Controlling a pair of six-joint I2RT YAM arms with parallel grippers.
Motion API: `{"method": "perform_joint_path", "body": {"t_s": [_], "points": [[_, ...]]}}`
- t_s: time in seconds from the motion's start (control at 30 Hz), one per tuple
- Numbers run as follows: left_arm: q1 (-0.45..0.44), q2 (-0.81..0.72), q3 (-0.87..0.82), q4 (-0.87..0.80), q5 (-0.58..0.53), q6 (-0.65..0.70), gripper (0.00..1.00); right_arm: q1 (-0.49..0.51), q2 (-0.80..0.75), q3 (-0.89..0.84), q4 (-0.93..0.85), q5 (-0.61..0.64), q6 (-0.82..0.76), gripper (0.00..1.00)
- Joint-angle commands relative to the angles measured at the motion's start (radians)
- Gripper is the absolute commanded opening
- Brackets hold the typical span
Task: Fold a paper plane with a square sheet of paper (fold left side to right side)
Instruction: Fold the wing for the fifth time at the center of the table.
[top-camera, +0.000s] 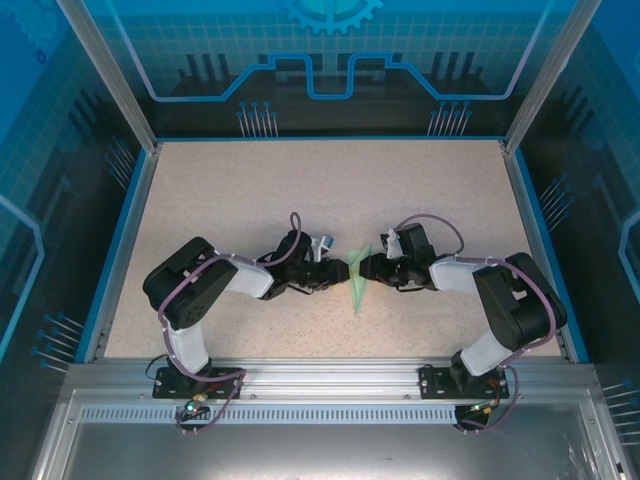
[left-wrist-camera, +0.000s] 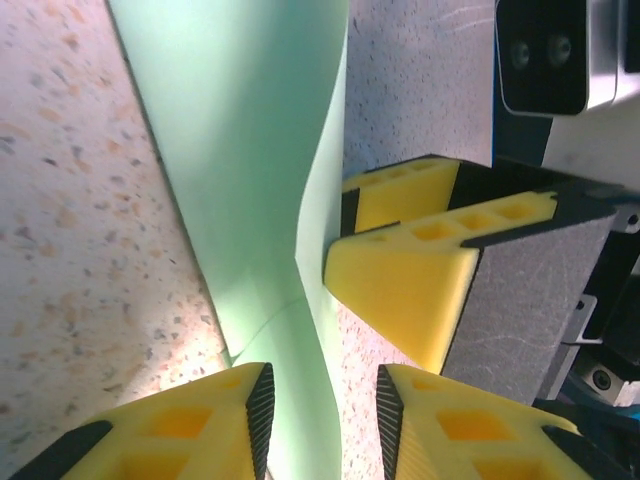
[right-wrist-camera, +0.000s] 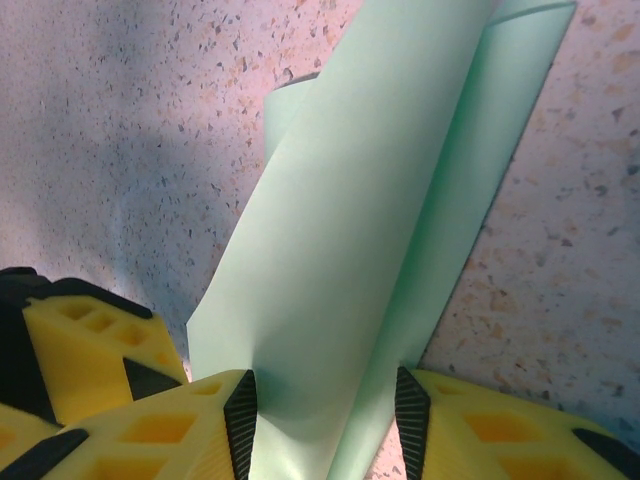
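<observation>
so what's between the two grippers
the folded green paper, right between the left gripper and right gripper in the top view; both wrist views show it up close too

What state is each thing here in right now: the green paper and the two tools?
square sheet of paper: folded lengthwise into a narrow wedge, its layers curling apart, not pressed flat.
left tool: open, fingers on either side of the paper with a gap beside it.
right tool: open, fingers apart with the paper between them.
</observation>
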Motion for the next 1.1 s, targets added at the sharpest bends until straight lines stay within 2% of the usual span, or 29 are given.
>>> {"method": "perform_joint_path", "body": {"t_s": [0.0,0.4,0.73,0.97,1.07], "points": [[0.007,0.010,0.034,-0.031,0.017,0.011,0.35,0.023,0.044,-0.014,-0.038,0.029,-0.018,0.44],[0.010,0.102,0.103,-0.027,0.042,0.007,0.32,0.025,0.040,-0.014,-0.033,0.018,-0.017,0.44],[0.011,0.136,0.126,-0.010,0.050,0.009,0.05,0.024,0.011,0.005,-0.037,-0.015,-0.031,0.45],[0.014,0.136,0.120,-0.012,0.045,0.012,0.00,-0.007,-0.058,0.052,-0.121,0.000,-0.058,0.52],[0.014,0.136,0.119,-0.013,0.042,0.015,0.00,-0.014,-0.057,0.075,-0.146,0.011,-0.052,0.60]]}}
